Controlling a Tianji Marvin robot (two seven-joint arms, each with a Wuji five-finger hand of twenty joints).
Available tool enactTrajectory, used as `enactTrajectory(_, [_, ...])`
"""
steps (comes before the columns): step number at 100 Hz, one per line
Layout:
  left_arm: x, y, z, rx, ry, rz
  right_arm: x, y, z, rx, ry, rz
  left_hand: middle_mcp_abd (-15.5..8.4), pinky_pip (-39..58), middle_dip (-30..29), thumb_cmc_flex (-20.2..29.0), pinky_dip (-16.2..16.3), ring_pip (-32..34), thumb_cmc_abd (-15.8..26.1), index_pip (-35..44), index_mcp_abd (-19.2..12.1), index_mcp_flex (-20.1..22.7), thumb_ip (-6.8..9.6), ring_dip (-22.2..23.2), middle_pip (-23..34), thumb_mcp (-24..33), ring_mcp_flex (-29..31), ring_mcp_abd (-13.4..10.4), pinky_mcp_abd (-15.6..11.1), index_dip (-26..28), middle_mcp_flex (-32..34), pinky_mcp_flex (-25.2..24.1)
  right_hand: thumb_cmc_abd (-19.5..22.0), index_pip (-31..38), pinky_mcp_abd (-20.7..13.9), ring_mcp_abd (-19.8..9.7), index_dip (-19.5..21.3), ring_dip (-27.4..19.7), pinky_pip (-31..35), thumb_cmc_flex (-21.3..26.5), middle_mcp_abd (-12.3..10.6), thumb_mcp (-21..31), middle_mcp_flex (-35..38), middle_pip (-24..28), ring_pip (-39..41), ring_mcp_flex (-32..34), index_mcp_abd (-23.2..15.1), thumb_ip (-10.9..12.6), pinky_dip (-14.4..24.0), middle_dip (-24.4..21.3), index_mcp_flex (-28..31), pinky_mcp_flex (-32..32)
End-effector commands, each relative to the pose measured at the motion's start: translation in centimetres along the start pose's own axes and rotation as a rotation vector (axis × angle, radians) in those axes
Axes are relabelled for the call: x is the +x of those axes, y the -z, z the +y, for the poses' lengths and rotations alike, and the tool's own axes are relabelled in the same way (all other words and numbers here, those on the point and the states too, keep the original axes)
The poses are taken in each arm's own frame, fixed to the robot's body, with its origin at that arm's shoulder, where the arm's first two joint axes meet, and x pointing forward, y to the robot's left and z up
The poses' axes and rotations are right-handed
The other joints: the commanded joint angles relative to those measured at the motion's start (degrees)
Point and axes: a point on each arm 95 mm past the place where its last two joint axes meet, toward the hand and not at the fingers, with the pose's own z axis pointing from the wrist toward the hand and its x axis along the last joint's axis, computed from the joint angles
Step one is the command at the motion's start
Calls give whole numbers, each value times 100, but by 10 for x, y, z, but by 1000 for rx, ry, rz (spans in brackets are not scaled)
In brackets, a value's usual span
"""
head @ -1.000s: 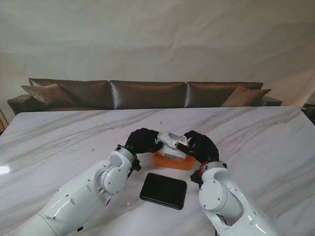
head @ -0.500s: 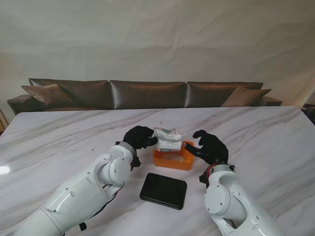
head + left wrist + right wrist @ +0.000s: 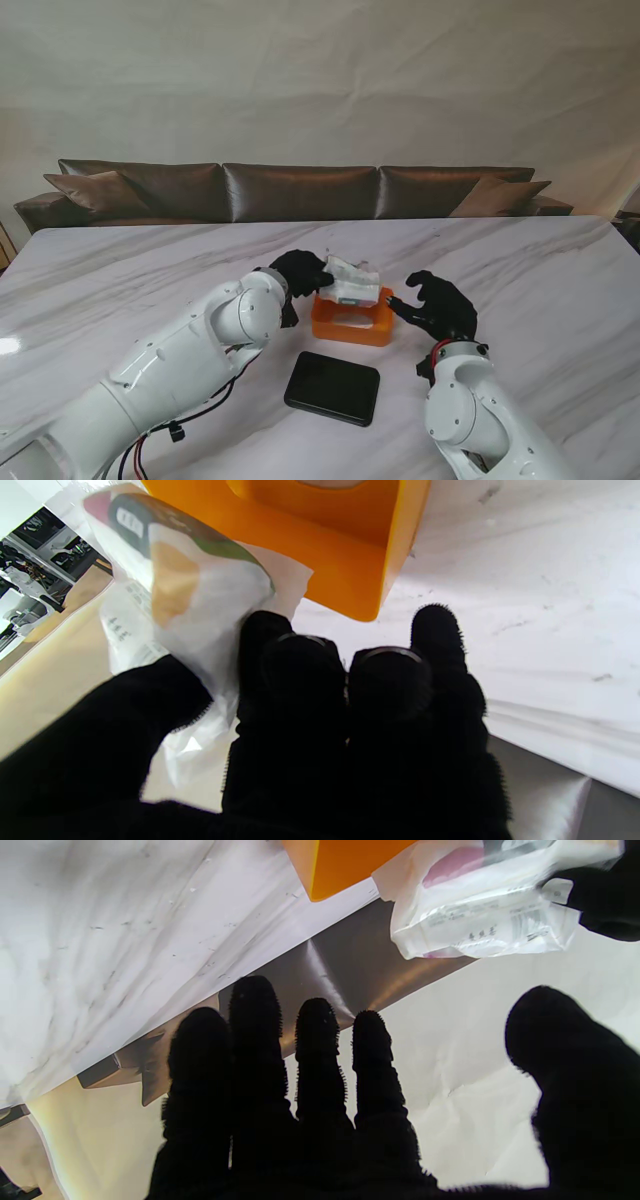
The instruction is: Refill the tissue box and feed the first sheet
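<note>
An orange tissue box (image 3: pixel 351 321) stands open-topped on the marble table, also seen in the left wrist view as the orange box (image 3: pixel 345 545). My left hand (image 3: pixel 300 273) is shut on a plastic-wrapped tissue pack (image 3: pixel 352 281), holding it tilted above the box's far left rim. The pack (image 3: pixel 185 585) is pinched between thumb and fingers. My right hand (image 3: pixel 438 306) hovers open just right of the box, fingers spread, touching nothing. From the right wrist the pack (image 3: pixel 490 905) and a box corner (image 3: pixel 340 865) show.
A black rectangular lid (image 3: pixel 332 387) lies flat on the table nearer to me than the box. A brown sofa (image 3: pixel 300 190) runs along the table's far edge. The white marble table (image 3: pixel 540 270) spreads to both sides.
My right hand let go of the pack and drew away to the right, opening. My left hand alone now holds the pack, shifted slightly right over the box.
</note>
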Motion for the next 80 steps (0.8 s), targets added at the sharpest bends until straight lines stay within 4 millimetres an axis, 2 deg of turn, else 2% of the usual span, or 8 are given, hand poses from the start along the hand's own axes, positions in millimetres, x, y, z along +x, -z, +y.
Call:
enactTrajectory(1, [10,-5,0,-38,-6,1,-5,2,-3,17,6,-8,-104,13427,-70,151,107,434,335,389,155,295,104,-73,-125,-24,500,650,-1081,-93,492,113,69,69,-230,87,-39,-55,-58,-125,34,-80,-180,36,-117,-113,76,149,83,-73,-139,-50])
enactTrajectory(27, [8,-13,6,-122,-30,-25,-12,2,-4,25,3,-24,24,13427,-152,240,133,404,527,390,279,258,-51,-149,-168,-320,492,751,-970,-321,466,108,51,61,-227,92,-56,-57,-72,-108,31,-84,-176,34,-123,-124,85,151,87,-79,-110,-59])
enactTrajectory(52, [6,-15,8,-158,-57,-33,-13,-1,-6,28,-2,-25,324,13427,-226,345,34,316,923,139,413,355,-591,-176,-275,-1203,488,887,-926,-562,441,95,41,58,-226,87,-65,-58,-80,-98,29,-88,-169,40,-124,-127,92,151,91,-78,-91,-64])
enactTrajectory(56, [6,-15,8,-163,-61,-34,-12,-1,-6,29,-2,-25,358,13427,-235,326,23,308,926,-14,481,367,-699,-171,-299,-1309,488,896,-923,-708,433,95,36,59,-226,87,-65,-58,-80,-97,28,-90,-165,40,-125,-127,88,151,92,-78,-88,-64])
enactTrajectory(62, [5,-15,9,-173,-71,-34,-12,-1,-7,29,-4,-25,394,13427,-248,250,-8,284,921,-153,555,368,-772,-173,-340,-1367,487,913,-918,-903,414,90,32,60,-226,94,-66,-58,-81,-93,32,-90,-171,38,-124,-127,96,152,93,-79,-84,-64])
enactTrajectory(80, [3,-16,10,-215,-75,-30,-13,0,-8,32,-4,-26,419,13376,-260,145,-248,58,875,-1017,867,262,-996,-156,-500,-1664,483,980,-927,-2133,245,68,26,59,-226,93,-70,-60,-82,-95,28,-94,-167,42,-127,-129,96,156,95,-78,-74,-64])
